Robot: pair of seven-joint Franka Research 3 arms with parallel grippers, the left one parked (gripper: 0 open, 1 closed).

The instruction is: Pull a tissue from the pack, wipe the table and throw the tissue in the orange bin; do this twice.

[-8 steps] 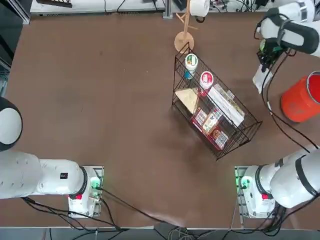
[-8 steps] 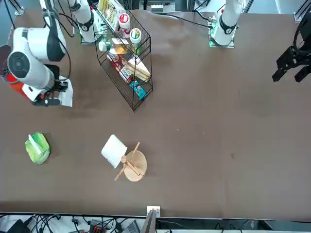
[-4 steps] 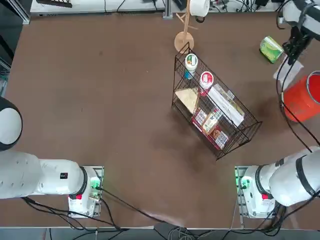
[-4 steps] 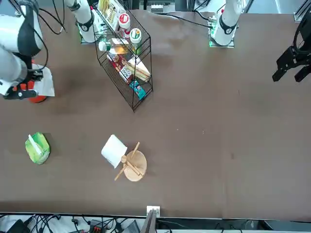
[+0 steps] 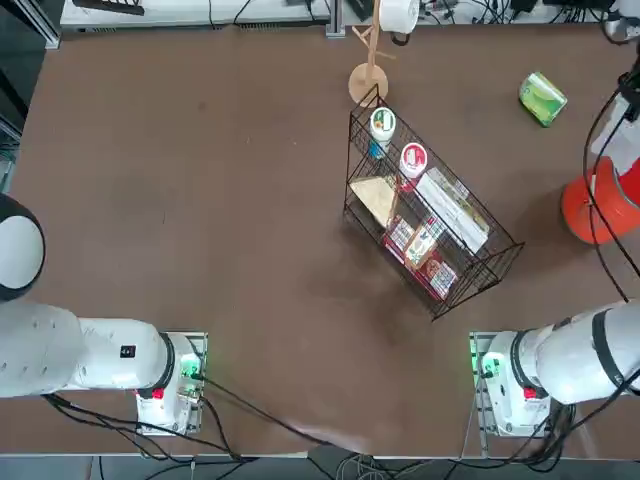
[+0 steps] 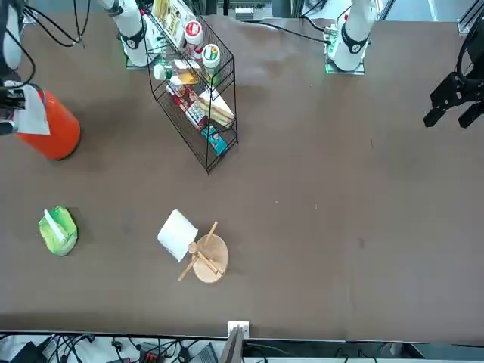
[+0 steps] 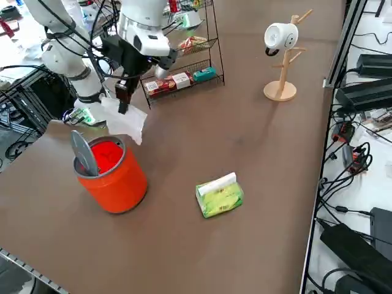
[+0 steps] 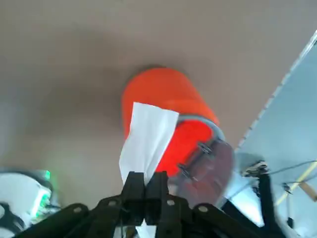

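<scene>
Right tool: fingers closed together, pinching 1 white tissue that hangs loose from the fingertips; in the right side view it sits in the upper left of the frame, above and just behind the orange bin, with the tissue trailing beside the bin's rim and not inside it. Orange bin: upright on the table, at the right edge of the top view and the left edge of the front view; 1 grey lid flap stands tilted up at its mouth. Pack: green, with 1 white tuft showing on top, lying on the table in the lower centre of the right side view, near the bin but apart from it; upper right of the top view, lower left of the front view. Black wire rack: centre right of the top view, stocked with cups and packets. Wooden stand carrying 1 white mug: upper right of the right side view, well apart from the bin.
</scene>
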